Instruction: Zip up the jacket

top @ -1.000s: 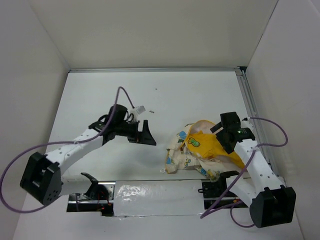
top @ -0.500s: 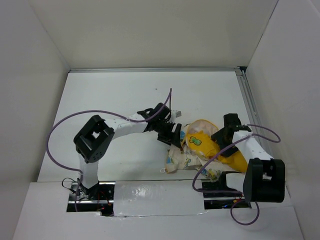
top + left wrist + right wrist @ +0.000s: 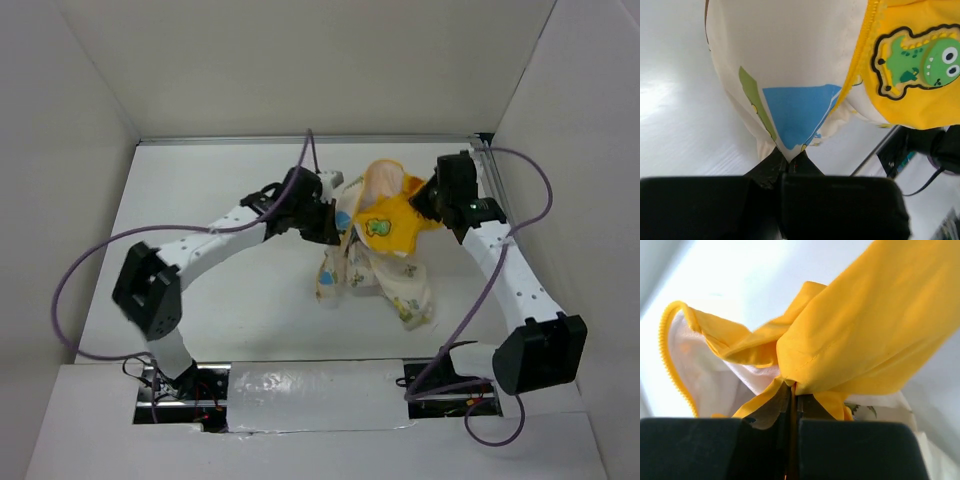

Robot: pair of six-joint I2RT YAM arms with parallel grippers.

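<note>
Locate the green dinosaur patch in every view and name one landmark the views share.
Top external: green patch just right of centre, high on the jacket.
Left wrist: upper right corner.
Right wrist: not in it.
Shared landmark: the yellow lining, in all three.

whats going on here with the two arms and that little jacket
Two robot arms are holding a small cream-white fabric jacket with cartoon prints and a yellow lining stretched between them above the white table. The left gripper is shut on a cream printed edge, and the right gripper is shut on a fold of the yellow fabric. The green dinosaur patch faces out and the front hangs open, so nothing is zipped yet.
</note>
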